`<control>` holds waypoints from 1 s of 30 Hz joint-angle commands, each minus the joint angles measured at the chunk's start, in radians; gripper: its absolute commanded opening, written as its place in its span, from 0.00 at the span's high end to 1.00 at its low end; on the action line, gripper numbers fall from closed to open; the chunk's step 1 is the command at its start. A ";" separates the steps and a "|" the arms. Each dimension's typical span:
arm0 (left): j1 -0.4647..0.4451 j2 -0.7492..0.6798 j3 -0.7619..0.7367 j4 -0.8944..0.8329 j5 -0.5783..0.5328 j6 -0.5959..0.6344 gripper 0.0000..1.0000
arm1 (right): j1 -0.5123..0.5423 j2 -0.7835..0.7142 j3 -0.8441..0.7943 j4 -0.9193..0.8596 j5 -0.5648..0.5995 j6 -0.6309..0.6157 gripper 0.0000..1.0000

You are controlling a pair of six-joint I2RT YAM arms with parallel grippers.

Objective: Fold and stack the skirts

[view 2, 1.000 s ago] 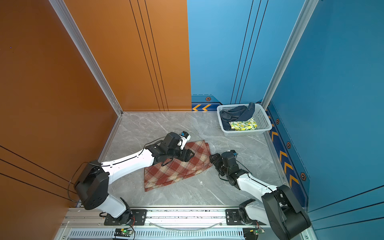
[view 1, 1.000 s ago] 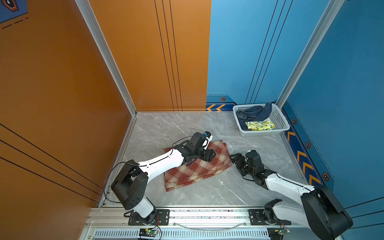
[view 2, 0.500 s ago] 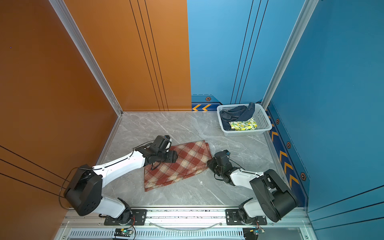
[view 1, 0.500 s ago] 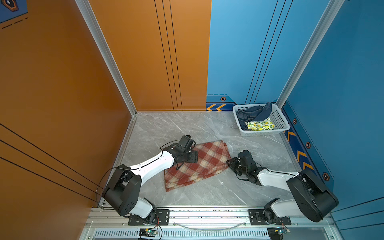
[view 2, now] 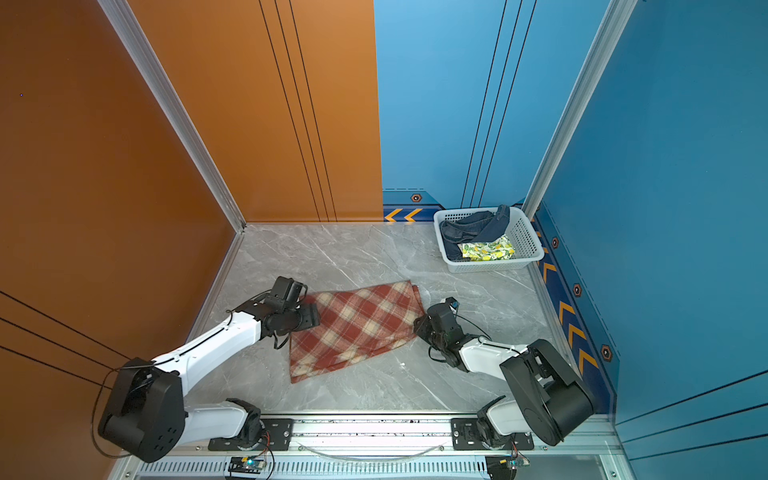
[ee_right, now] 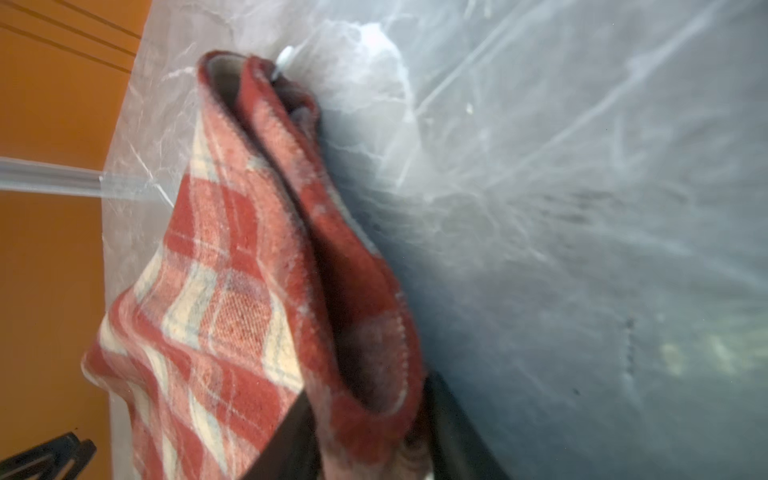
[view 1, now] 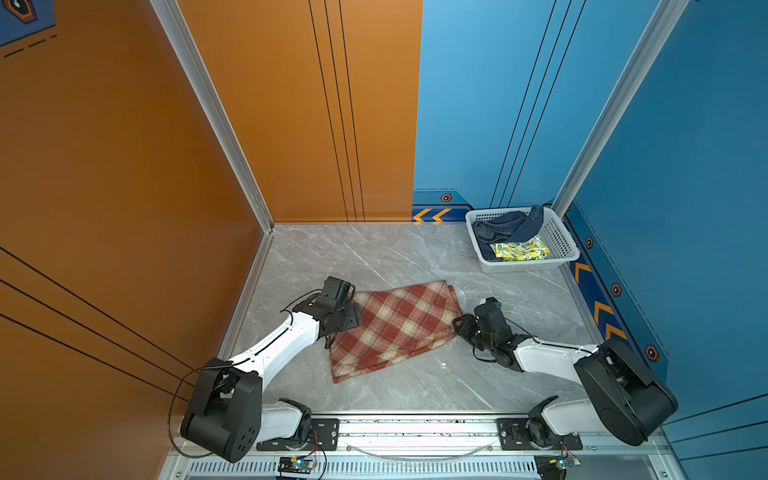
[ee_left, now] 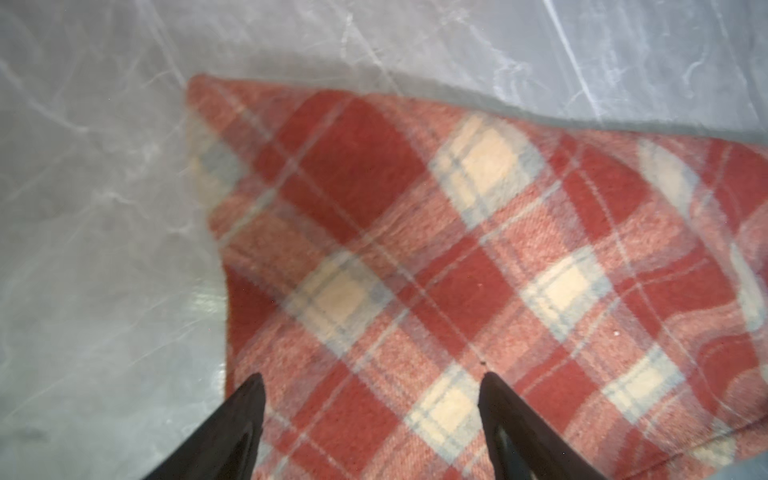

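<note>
**Inspector:** Begin at the near rail. Where does the work lie?

**Assessor:** Just beyond both arm bases, on the marble table [view 1: 374, 253]. The plaid skirt [view 1: 395, 328] lies flat mid-table. Its long axis runs across the table, tilted from near left to far right.

**Inspector:** The tools?

**Assessor:** One at each end of that axis. The left gripper [ee_left: 372, 377] stands over the skirt's left edge, fingers spread wide, with cloth beneath them and nothing between. The right gripper [view 1: 462, 325] is at the right edge, at its nearer corner. Its wrist view shows the doubled edge lying between the fingers [ee_right: 291, 436]. I cannot tell whether they pinch it or merely straddle it.

**Inspector:** Doubled?

**Assessor:** Two layers show at that edge, so I judge one fold made.

**Inspector:** What does the next move turn on?

**Assessor:** In my judgement, on that right edge. It lies directly before the right gripper, and carrying it leftward along the long axis would halve the piece. The left tool is placed to pin its own end.

**Inspector:** Farther back?

**Assessor:** The white basket [view 1: 559, 237] sits in the far right corner, well apart from the plaid. In it the denim skirt [view 1: 505, 226] lies heaped, partly draped over the far rim. The lemon-print skirt [view 1: 521, 250] lies in front of it. The right arm is the nearer to both.
</note>
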 commanded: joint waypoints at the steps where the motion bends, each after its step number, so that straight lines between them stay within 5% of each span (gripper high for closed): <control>1: 0.037 -0.033 -0.044 -0.037 -0.031 -0.032 0.19 | -0.025 -0.045 0.048 -0.171 0.018 -0.130 0.35; 6: 0.072 0.011 -0.079 -0.018 -0.009 -0.038 0.19 | -0.109 -0.070 0.134 -0.302 -0.110 -0.282 0.16; 12: 0.094 0.051 -0.124 0.048 0.013 -0.061 0.19 | -0.189 0.012 0.234 -0.346 -0.269 -0.378 0.10; 23: 0.097 0.129 -0.150 0.129 0.049 -0.080 0.23 | -0.175 0.194 0.302 -0.349 -0.369 -0.378 0.18; 30: 0.084 0.225 -0.117 0.176 0.087 -0.066 0.44 | -0.138 0.241 0.267 -0.286 -0.389 -0.343 0.34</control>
